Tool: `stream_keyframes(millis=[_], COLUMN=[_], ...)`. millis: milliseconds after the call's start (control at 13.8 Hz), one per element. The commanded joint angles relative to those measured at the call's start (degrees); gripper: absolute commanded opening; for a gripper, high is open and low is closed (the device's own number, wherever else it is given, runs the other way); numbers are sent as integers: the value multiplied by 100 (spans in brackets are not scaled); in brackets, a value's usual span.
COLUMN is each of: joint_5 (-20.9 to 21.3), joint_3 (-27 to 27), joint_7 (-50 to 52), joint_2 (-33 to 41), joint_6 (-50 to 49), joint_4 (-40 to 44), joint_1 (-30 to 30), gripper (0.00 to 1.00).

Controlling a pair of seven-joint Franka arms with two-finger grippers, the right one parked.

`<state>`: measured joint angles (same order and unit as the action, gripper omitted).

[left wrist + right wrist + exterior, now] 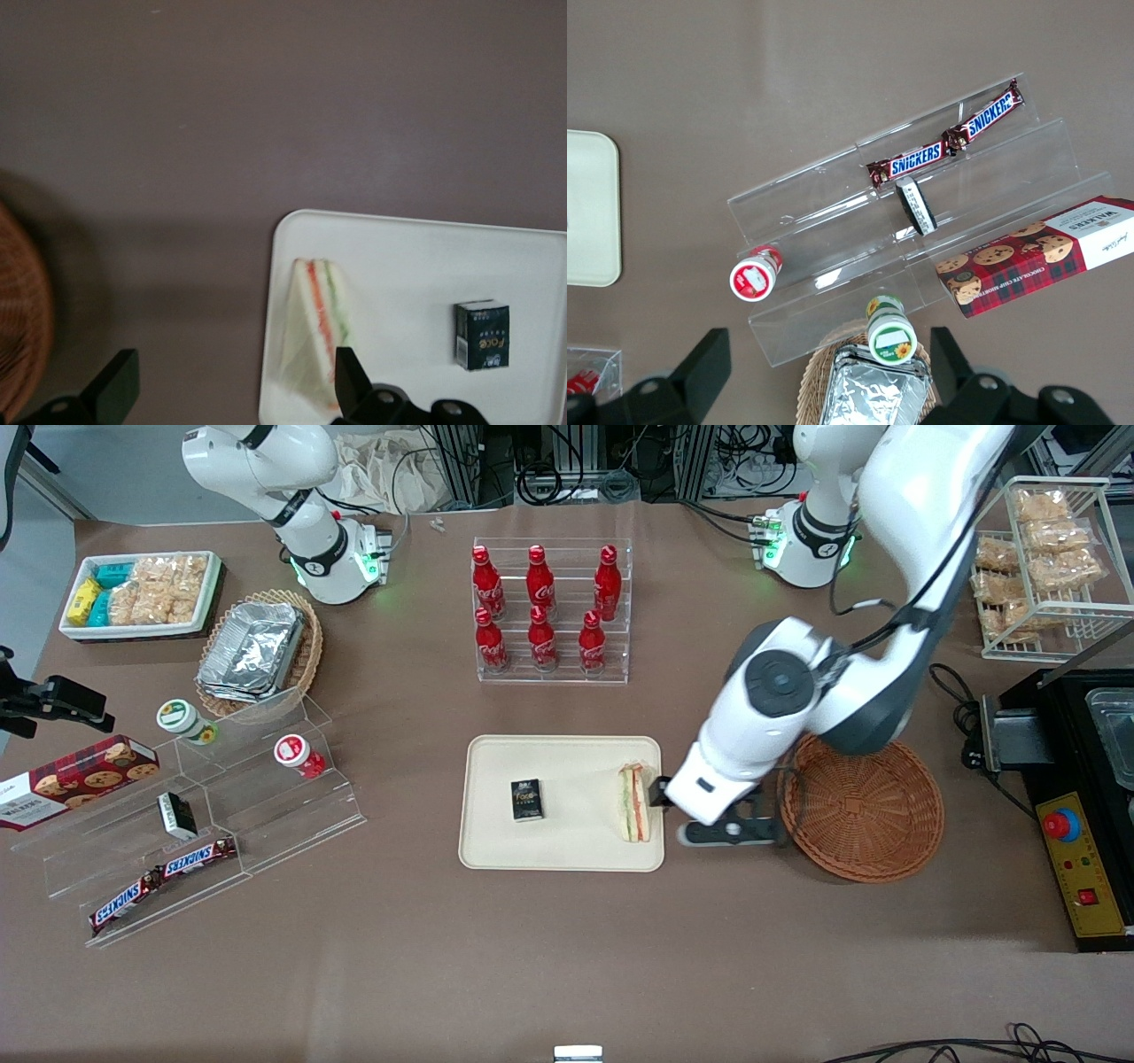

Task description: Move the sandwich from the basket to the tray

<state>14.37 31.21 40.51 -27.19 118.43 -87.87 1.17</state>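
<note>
Pale sandwich (634,802) flat on tray (496,841), claw (232,382) above

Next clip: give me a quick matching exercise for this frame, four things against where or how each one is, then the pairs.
Things:
1. sandwich
2. basket
3. black box
4. tool

Places or states:
A. nothing in it, on the table beside the tray
B. open, above the tray edge nearest the basket
C. lying on the tray, at the end toward the basket
D. on the tray, toward the parked arm's end of it

Pairs: 1-C, 2-A, 3-D, 4-B
</note>
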Motion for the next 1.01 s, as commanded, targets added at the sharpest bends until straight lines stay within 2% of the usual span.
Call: stream_keyframes(millis=[0,145,361,506,578,795,940], joint_5=[-250,-277,-847,-892,-909,-1418,-1516], joint_3=[25,43,-1,-45,-289,-1018,-1344], joint_7=[10,-156,-981,-1334,-1422,-1949,-2047], joint_2=[302,398,837,1136,1285,1830,2085], joint_6=[-958,-1566,-2304,-2831,-2982,-3359,-3537], joint_4=[444,709,894,912,912,850,781], joint_1=[-108,-222,-449,-608,-583,-513,-451], gripper=[99,99,100,99,100,100,100])
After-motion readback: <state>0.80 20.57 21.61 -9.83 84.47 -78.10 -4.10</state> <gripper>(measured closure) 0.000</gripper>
